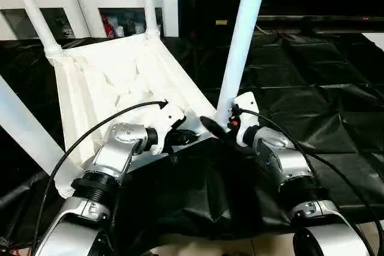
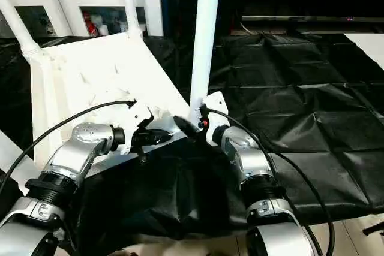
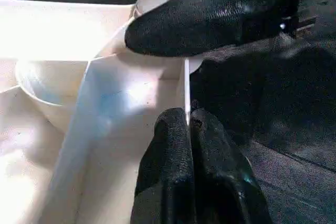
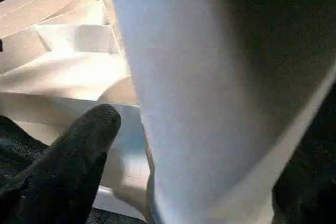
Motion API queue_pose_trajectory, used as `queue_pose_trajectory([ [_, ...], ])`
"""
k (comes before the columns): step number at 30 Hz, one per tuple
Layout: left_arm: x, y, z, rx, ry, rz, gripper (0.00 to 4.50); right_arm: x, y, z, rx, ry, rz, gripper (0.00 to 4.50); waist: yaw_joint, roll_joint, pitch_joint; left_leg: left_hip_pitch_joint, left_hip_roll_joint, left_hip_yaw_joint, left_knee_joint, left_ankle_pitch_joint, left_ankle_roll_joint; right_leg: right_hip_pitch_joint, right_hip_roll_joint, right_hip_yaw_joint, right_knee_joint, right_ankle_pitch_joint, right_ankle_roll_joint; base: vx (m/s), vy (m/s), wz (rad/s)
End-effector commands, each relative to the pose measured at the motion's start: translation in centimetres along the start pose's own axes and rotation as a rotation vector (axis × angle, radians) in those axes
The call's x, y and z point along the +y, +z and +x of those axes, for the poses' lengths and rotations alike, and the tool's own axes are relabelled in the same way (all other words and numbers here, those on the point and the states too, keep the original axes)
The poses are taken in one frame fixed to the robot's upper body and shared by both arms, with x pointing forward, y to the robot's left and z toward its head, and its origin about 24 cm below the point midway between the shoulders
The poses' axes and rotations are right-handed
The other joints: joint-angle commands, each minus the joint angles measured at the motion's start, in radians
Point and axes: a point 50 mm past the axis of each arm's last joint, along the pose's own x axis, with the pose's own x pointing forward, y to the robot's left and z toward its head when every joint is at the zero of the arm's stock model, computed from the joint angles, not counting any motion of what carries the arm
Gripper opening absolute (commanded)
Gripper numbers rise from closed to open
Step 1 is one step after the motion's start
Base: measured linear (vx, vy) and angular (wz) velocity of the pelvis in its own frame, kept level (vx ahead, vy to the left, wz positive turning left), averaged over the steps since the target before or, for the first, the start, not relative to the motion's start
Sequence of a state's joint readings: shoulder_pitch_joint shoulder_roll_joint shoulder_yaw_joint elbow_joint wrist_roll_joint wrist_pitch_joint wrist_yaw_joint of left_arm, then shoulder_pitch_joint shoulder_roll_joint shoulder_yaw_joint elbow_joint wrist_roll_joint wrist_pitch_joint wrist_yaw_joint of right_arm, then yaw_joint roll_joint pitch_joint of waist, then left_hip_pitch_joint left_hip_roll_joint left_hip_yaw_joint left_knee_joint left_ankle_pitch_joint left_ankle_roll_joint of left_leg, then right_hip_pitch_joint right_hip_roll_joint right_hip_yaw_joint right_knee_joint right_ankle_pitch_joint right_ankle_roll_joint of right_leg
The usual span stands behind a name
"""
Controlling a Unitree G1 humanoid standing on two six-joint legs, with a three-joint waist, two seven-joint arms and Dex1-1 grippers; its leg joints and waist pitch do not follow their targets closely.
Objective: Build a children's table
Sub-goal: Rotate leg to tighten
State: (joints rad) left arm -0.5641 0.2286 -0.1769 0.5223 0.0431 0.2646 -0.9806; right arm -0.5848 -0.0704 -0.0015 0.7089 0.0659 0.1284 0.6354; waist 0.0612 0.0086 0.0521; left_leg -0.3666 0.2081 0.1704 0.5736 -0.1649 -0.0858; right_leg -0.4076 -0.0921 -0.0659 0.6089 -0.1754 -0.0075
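Now the top [image 1: 120, 76] lies underside-up at centre left, its legs standing. Left tool [image 1: 180, 138] pinches the top's near rim; right tool [image 1: 221, 125] gapes wide around the near-right leg [image 1: 240, 46]. Likely next: check that leg's seating, then flip.

Table top: white plastic rectangular top [image 1: 114, 82], ribbed underside up, tilted, centre-left of frame.
Legs: four long white tube legs; near-right leg [image 1: 243, 34] rises to the upper edge; others at upper left [image 1: 33, 13], upper centre [image 1: 148, 1], left edge [image 1: 24, 127].
Left gripper [image 1: 183, 138]: at the top's near rim, pinched together.
Right gripper [image 1: 217, 129]: beside the near-right leg's base.
Ground: black crinkled plastic sheet [image 1: 312, 88].
Background: white glass-door cabinet [image 1: 84, 4], upper left.
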Motion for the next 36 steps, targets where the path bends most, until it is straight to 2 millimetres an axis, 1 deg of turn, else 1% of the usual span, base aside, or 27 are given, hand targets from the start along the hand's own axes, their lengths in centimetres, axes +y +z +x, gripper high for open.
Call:
queue_pose_trajectory([
  [1,-1.52,3.70,1.48,-0.123,-0.100,0.112,0.00,3.47,-1.12,1.72,0.069,0.174,0.011,4.42,0.005,0.004,-0.064,0.006,0.014,0.001,-0.069,-0.278,0.019,0.051,-0.043,0.037,-0.078,-0.232,-0.213,0.000,0.000,0.00],
  [6,-1.52,3.70,1.48,-0.123,-0.100,0.112,0.00,3.47,-1.12,1.72,0.069,0.174,0.011,4.42,0.005,0.003,-0.064,0.006,0.014,0.002,-0.069,-0.272,0.020,0.052,-0.042,0.037,-0.076,-0.216,-0.216,0.000,0.000,0.00],
  [9,-1.52,3.70,1.48,-0.123,-0.100,0.112,0.00,3.47,-1.12,1.72,0.069,0.174,0.011,4.42,0.005,0.004,-0.063,0.006,0.014,0.002,-0.070,-0.281,0.019,0.051,-0.043,0.037,-0.078,-0.232,-0.214,0.000,0.000,0.00],
  [13,-1.52,3.70,1.48,-0.123,-0.100,0.112,0.00,3.47,-1.12,1.72,0.069,0.174,0.011,4.42,0.005,0.004,-0.063,0.007,0.014,0.002,-0.070,-0.277,0.019,0.051,-0.043,0.037,-0.078,-0.229,-0.213,0.000,0.000,0.00],
  [20,-1.52,3.70,1.48,-0.123,-0.100,0.112,0.00,3.47,-1.12,1.72,0.069,0.174,0.011,4.42,0.005,0.003,-0.062,0.006,0.013,0.001,-0.071,-0.286,0.017,0.051,-0.043,0.037,-0.080,-0.250,-0.205,0.000,0.000,0.00],
  [24,-1.52,3.70,1.48,-0.123,-0.100,0.112,0.00,3.47,-1.12,1.72,0.069,0.174,0.011,4.42,0.005,0.003,-0.063,0.005,0.014,0.001,-0.071,-0.283,0.017,0.050,-0.043,0.037,-0.080,-0.242,-0.208,0.000,0.000,0.00],
  [36,-1.52,3.70,1.48,-0.123,-0.100,0.112,0.00,3.47,-1.12,1.72,0.069,0.174,0.011,4.42,0.005,0.004,-0.062,0.006,0.014,0.000,-0.072,-0.293,0.014,0.049,-0.043,0.037,-0.081,-0.261,-0.201,0.000,0.000,0.00],
])
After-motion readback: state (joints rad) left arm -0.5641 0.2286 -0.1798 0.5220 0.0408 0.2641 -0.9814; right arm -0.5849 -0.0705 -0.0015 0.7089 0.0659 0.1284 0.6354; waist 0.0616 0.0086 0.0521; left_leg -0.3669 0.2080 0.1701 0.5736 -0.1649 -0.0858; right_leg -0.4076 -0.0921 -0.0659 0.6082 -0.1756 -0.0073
